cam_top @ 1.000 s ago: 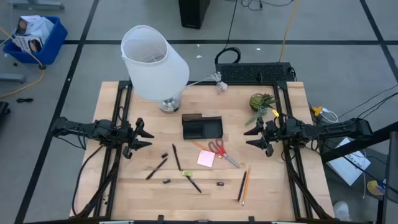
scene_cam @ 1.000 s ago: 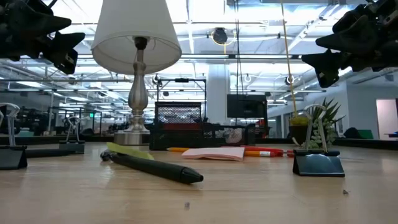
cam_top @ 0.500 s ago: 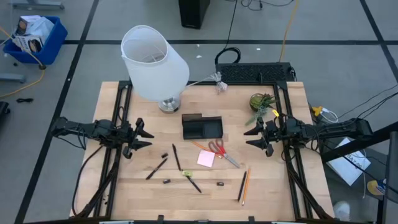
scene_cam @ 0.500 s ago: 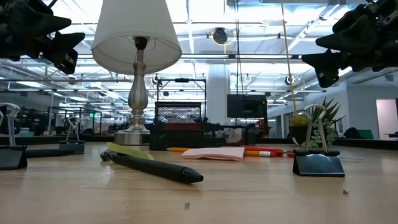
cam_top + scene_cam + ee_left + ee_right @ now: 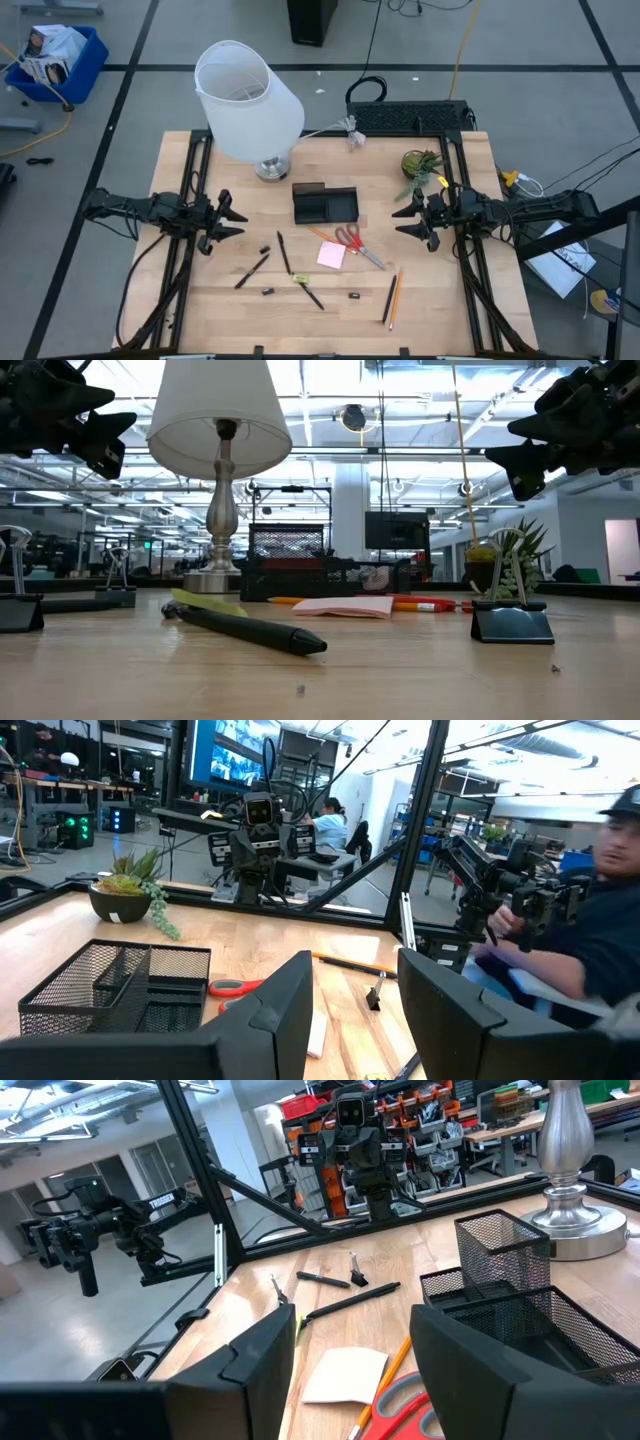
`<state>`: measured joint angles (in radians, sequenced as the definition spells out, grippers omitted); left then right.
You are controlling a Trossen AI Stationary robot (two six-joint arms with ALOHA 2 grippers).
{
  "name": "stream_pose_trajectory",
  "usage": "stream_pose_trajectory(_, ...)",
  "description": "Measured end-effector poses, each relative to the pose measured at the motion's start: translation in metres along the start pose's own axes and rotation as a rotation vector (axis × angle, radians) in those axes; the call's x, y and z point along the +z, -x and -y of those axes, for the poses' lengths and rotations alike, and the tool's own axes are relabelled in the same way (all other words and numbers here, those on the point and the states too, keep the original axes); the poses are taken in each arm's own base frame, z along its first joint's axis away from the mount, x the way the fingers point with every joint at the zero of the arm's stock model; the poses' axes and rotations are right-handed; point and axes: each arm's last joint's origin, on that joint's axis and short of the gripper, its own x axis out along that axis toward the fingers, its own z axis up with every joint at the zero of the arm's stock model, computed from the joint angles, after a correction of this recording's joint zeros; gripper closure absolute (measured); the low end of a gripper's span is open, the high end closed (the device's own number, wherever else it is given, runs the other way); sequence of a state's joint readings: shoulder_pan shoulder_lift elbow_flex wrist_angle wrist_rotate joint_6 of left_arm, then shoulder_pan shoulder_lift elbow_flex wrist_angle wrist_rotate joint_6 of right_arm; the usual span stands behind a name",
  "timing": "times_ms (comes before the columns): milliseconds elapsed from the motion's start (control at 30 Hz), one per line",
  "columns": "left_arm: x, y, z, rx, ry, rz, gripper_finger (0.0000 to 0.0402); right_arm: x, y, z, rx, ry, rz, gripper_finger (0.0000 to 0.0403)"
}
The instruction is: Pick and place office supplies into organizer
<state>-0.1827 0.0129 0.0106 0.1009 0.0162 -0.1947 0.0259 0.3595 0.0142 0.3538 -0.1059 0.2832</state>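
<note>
Nothing is moving since before: you are holding both tools spread and empty, left tool (image 5: 228, 219) and right tool (image 5: 408, 221) flanking the organizer (image 5: 325, 204).

Your left gripper (image 5: 355, 1010) sits with its two dark fingers (image 5: 275, 1020) parted, nothing between them, just the wooden table (image 5: 250, 945) and some of the supplies on it showing in the gap. Past the fingers you've got the black mesh organizer (image 5: 105, 985), and the red scissors handles (image 5: 235, 987) lie just beside it. An orange pencil (image 5: 345, 963) lies farther out, with a small black binder clip (image 5: 374, 998) near it. The potted plant (image 5: 125, 895) stands at the far side of the table, and the other arm (image 5: 260, 835) faces you from across it. Off the table there's a person in a dark sleeve (image 5: 590, 945) with a hand (image 5: 500, 925) on a dark handheld rig (image 5: 500, 880). Another person sits way back by the screens.
</note>
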Motion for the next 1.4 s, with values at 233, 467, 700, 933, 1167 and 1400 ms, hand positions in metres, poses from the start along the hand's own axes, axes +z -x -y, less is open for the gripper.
stream_pose_trajectory(233, 0.0000, 0.0000, 0.0000, 0.000, 0.000, 0.000, 0.0250, -0.0001, 0.0000, 0.0000, 0.000, 0.000, 0.000, 0.0209)
stream_pose_trajectory(467, 0.0001, 0.0000, 0.0000, 0.000, 0.000, 0.000, 0.0250, 0.0001, 0.0000, 0.0000, 0.000, 0.000, 0.001, 0.0209)
stream_pose_trajectory(700, 0.0000, 0.0000, 0.0000, 0.000, 0.000, 0.000, 0.0250, -0.0001, 0.0000, 0.0000, 0.000, 0.000, 0.000, 0.0209)
stream_pose_trajectory(933, 0.0000, 0.0000, 0.0000, 0.000, 0.000, 0.000, 0.0250, 0.0042, 0.0001, -0.0004, -0.014, -0.017, 0.049, 0.0209)
stream_pose_trajectory(1167, 0.0001, 0.0000, 0.0000, 0.000, 0.000, 0.000, 0.0250, 0.0022, -0.0004, -0.0004, -0.011, -0.092, 0.029, 0.0209)
stream_pose_trajectory(1400, -0.0001, 0.0000, 0.0000, 0.000, 0.000, 0.000, 0.0250, 0.0033, -0.0032, -0.0024, 0.008, -0.241, 0.042, 0.0209)
